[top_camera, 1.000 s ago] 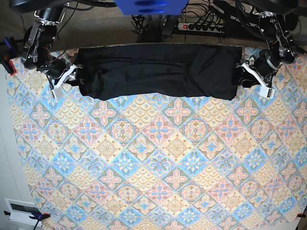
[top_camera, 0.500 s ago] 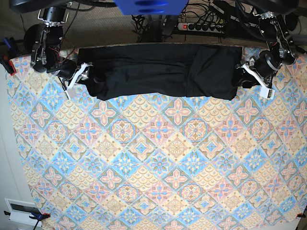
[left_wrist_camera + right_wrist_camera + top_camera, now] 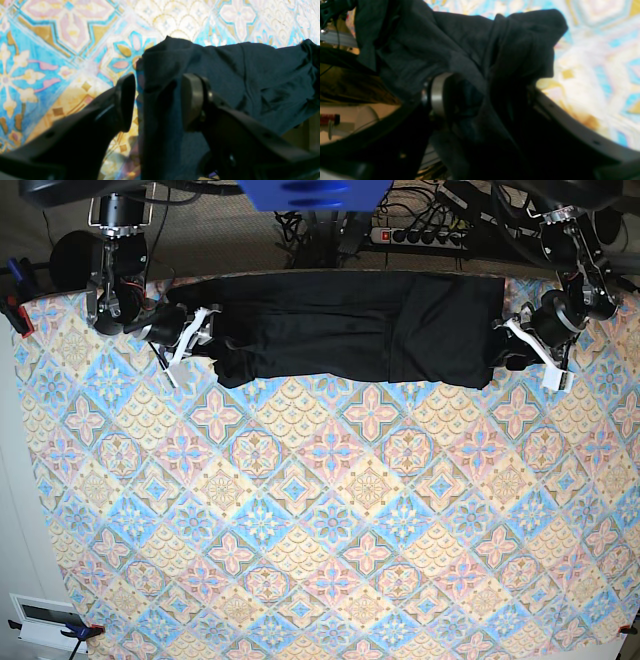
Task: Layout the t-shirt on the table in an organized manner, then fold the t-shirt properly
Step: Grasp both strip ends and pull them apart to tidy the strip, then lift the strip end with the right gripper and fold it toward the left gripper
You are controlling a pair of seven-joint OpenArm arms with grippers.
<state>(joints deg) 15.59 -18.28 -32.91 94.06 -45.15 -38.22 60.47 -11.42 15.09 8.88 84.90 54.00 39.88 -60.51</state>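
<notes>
There, beyond the bare near stretch of the table [image 3: 330, 560], the shirt [image 3: 350, 330] lay as a long black band along the far edge. The left gripper [image 3: 155, 102] stood parted, its pads astride the shirt's right end. The right gripper [image 3: 192, 338] had the bunched left end between its jaws; whether they pinched it was unclear.

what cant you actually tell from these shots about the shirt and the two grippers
- Right wrist view: the right gripper is draped in the black t-shirt, so whether it grips the cloth is hidden; the picture is also blurred.
- Base view: the shirt's back edge runs along the far edge of the table; any overhang is hidden.
- Left wrist view: the left gripper straddles a fold; contact is unclear.
</notes>
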